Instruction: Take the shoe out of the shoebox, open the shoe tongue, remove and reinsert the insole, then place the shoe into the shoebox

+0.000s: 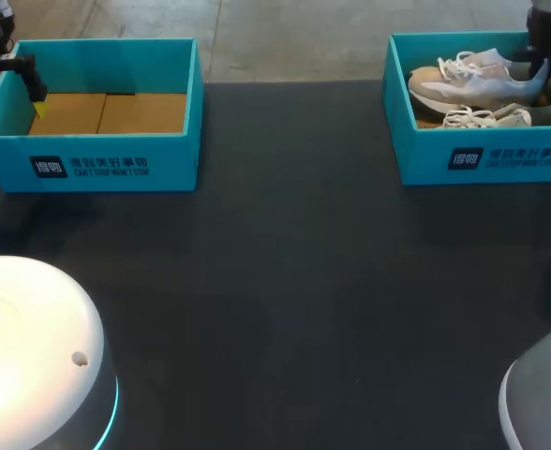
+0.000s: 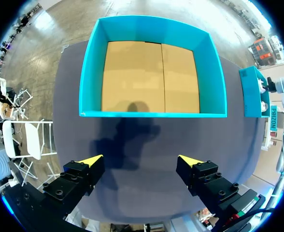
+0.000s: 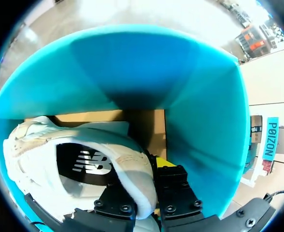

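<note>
1. The shoe [image 1: 477, 82] is lying in the right shoebox [image 1: 486, 161] next to its twin [image 1: 500, 116].
2. The right claw [image 3: 150, 170] looks pinched on the shoe's heel rim, one finger inside and one outside.
3. I'd open the right claw now, so the shoe stays in the box.
4. The left claw [image 2: 141, 162] hangs wide apart over the tabletop [image 2: 147, 140], just short of the empty box [image 2: 151, 115].

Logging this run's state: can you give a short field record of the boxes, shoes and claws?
left shoebox: empty, bare cardboard floor
right shoebox: holds two pale shoes
far shoe: lying in the right shoebox
near shoe: beside it, untouched
left claw: open, holding nothing, short of the left shoebox
right claw: inside the right shoebox, shut on the far shoe's heel
task stage: shoe back in the box, not yet let go
</note>
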### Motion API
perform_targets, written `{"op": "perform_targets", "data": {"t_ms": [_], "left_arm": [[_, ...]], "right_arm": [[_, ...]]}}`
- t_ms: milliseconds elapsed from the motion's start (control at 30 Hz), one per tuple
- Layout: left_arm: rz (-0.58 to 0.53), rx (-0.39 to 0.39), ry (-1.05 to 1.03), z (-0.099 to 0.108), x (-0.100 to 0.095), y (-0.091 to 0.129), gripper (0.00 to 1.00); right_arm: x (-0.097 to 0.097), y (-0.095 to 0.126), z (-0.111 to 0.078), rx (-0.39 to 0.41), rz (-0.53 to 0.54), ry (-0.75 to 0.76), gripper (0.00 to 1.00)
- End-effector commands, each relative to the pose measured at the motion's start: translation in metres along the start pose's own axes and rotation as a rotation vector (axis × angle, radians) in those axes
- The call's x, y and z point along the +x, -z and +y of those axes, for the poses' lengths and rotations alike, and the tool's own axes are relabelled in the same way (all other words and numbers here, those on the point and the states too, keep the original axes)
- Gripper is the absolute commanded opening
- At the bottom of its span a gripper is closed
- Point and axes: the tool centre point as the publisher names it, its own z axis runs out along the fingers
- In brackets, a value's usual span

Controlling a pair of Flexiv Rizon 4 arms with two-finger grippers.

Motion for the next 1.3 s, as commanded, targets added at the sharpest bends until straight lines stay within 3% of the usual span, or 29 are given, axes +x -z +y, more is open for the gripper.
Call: {"op": "perform_targets", "data": {"t_ms": [33,667,700,767,867,1300], "left_arm": [[-0.002,0.0,0.0,0.0,0.0,0.0,1.0],[-0.002,0.0,0.0,0.0,0.0,0.0,1.0],[-0.002,0.0,0.0,0.0,0.0,0.0,1.0],[-0.002,0.0,0.0,0.0,0.0,0.0,1.0],[-0.002,0.0,0.0,0.0,0.0,0.0,1.0],[-0.002,0.0,0.0,0.0,0.0,0.0,1.0]], "right_arm": [[0.003,-0.003,0.01,0.161,-0.004,-0.004,0.0],[0.003,-0.004,0.0,0.188,0.008,-0.046,0.0],[0.003,-0.003,-0.001,0.186,0.007,-0.047,0.02],[0.003,-0.002,-0.001,0.183,0.006,-0.046,0.22],[0.003,0.0,0.0,0.179,0.004,-0.043,0.32],[0.005,0.013,-0.001,0.152,-0.002,-0.034,0.34]]}}
